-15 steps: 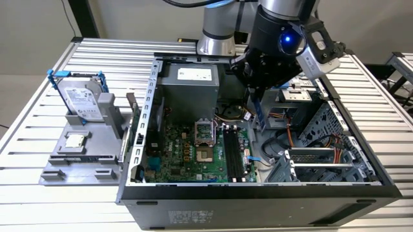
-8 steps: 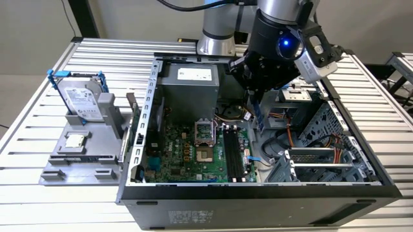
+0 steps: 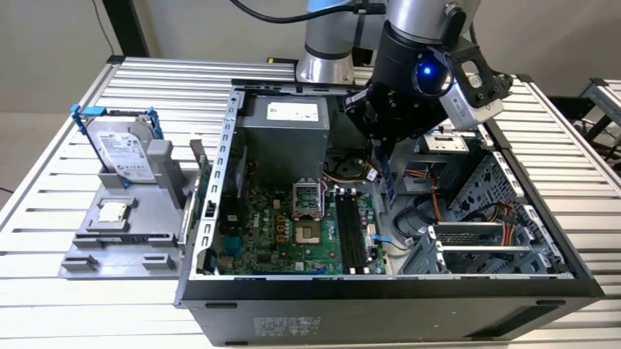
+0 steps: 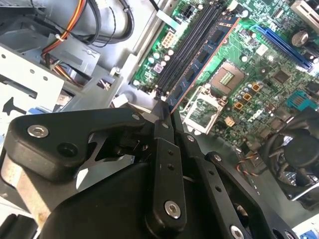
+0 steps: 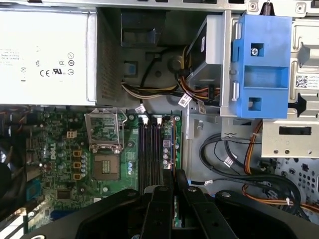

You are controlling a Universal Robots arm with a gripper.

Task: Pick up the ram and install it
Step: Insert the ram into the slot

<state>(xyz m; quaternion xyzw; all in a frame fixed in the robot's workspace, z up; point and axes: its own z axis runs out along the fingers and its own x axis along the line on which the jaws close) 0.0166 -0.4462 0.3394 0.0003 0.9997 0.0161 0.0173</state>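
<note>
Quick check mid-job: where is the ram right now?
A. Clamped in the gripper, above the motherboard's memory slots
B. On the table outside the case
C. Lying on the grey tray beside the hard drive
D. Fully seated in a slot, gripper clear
A: in the second wrist view the gripper is shut on the ram, which hangs over the black memory slots.

ram (image 4: 203, 59) near end hidden between fingers (image 4: 163, 130)

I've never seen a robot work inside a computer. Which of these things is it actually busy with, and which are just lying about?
In the job:
- the ram, a thin stick gripped on edge
- the hand, shut on it
- the black memory slots on the motherboard

Lying about:
- hard drive in its grey stand
- processor chip on the grey tray
- power supply
- blue drive bracket
</note>
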